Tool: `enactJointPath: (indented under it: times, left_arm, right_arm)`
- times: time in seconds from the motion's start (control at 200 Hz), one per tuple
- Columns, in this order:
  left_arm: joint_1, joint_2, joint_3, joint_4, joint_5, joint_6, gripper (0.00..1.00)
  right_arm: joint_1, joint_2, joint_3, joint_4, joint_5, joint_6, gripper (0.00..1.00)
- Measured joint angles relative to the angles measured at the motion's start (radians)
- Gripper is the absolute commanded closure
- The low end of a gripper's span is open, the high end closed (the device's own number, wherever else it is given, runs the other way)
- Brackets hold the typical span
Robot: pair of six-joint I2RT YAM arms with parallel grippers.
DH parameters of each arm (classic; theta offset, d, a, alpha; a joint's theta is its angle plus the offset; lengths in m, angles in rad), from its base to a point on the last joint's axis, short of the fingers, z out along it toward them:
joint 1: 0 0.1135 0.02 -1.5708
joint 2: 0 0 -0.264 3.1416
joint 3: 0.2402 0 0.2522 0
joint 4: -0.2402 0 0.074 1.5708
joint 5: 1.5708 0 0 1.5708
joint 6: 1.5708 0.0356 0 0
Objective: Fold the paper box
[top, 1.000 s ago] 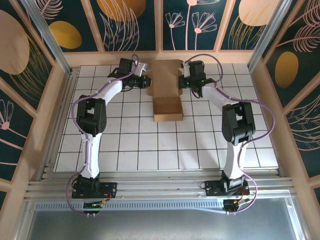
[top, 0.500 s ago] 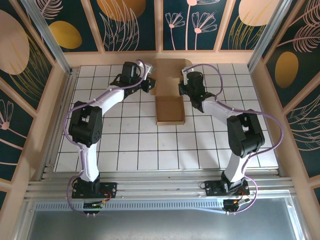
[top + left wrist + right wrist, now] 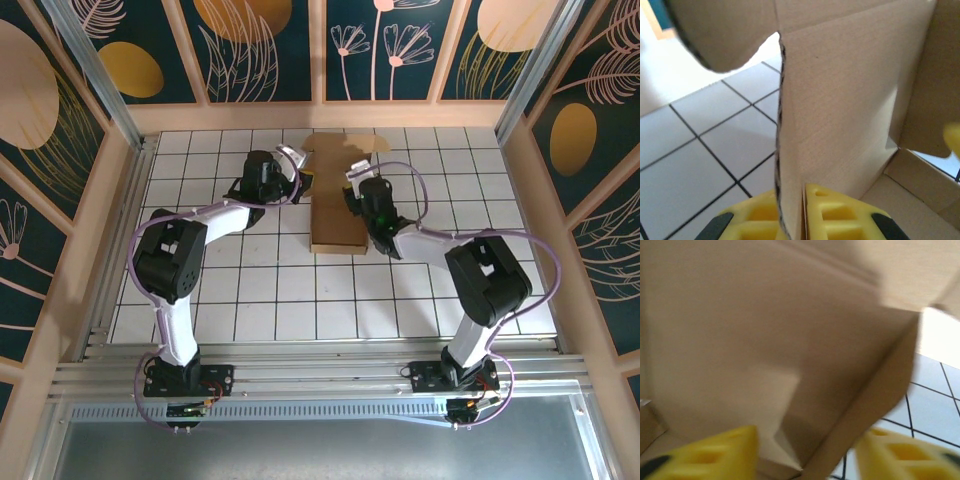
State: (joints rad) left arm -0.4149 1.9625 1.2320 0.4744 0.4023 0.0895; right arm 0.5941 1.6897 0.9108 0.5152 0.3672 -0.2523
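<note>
Cardboard box [image 3: 337, 205] by table's [image 3: 200, 300] far edge, my left gripper [image 3: 790, 215] pinching its wall edge, right gripper [image 3: 805, 450] spread, bare tiles [image 3: 330, 300] toward me.

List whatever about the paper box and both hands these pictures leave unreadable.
- Top external: the fingertips of the left hand and right hand are too small to read.
- Left wrist: the box's top and right side run off the frame; the bottom edge cuts the fingers.
- Right wrist: blur smears the cardboard, so its folds and slots are unclear.
</note>
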Motion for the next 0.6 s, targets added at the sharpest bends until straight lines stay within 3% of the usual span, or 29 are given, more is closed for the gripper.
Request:
enactJointPath:
  times: [0.21,0.345,0.471,0.601]
  left_arm:
    - [-0.010,0.000,0.000,0.076,0.006,0.027,0.93]
    - [-0.016,0.000,-0.003,0.077,0.008,0.050,0.94]
    - [-0.017,0.000,-0.006,0.084,0.009,0.061,0.94]
    - [-0.017,0.000,-0.016,0.099,0.012,0.068,0.94]
  right_arm:
    - [0.013,-0.271,-0.055,-0.108,-0.029,0.023,0.12]
    - [-0.007,-0.450,0.003,-0.214,-0.135,-0.009,0.11]
    - [-0.093,-0.407,0.201,-0.352,-0.310,-0.114,0.11]
    - [-0.151,-0.204,0.505,-0.615,-0.464,-0.315,0.14]
